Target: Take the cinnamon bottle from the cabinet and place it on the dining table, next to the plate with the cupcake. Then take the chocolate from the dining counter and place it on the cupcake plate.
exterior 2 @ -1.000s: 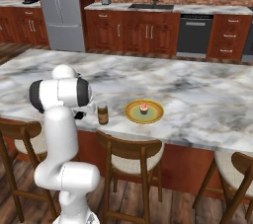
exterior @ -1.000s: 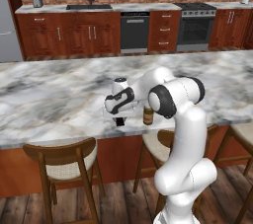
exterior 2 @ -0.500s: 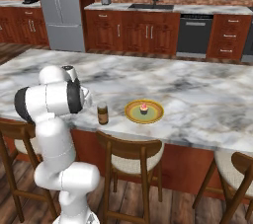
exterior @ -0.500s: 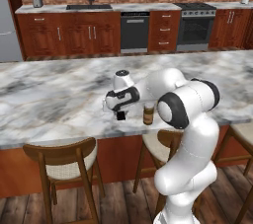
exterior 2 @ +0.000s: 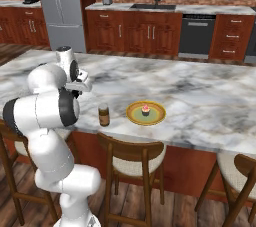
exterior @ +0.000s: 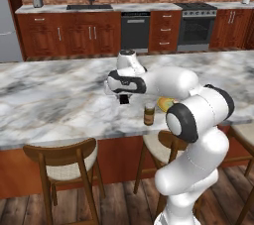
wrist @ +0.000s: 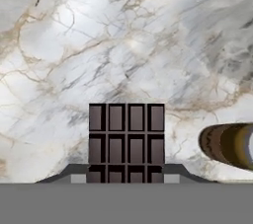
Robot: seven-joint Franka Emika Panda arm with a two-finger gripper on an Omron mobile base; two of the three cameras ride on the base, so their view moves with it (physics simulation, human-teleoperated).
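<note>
- The claw (wrist: 126, 177) was closed on the chocolate (wrist: 126, 141), its two dark tips pressed against the bar's near end, one on either side.
- In the hand view the bar ran straight out ahead of the claw. Its long axis lay along the line of the fingers and its scored squares faced the camera.
- In the left base view the claw (exterior: 124, 98) hung just above the marble counter (exterior: 54, 100) with the dark bar under it. Whether the bar was clear of the stone could not be told.
- The cinnamon bottle (exterior: 149, 114) stood upright near the claw, on the side towards the cupcake plate (exterior 2: 145, 113); in the hand view its brown body (wrist: 226, 145) sat at the right edge.
- That plate, with the cupcake (exterior 2: 145, 109) in its middle, lay just beyond the bottle, so from the claw the goal was past the bottle on the same side.
- The carry would likely need to lift over or skirt the bottle to avoid knocking it.
- No brand, label or writing could be read on the bar or the bottle.
</note>
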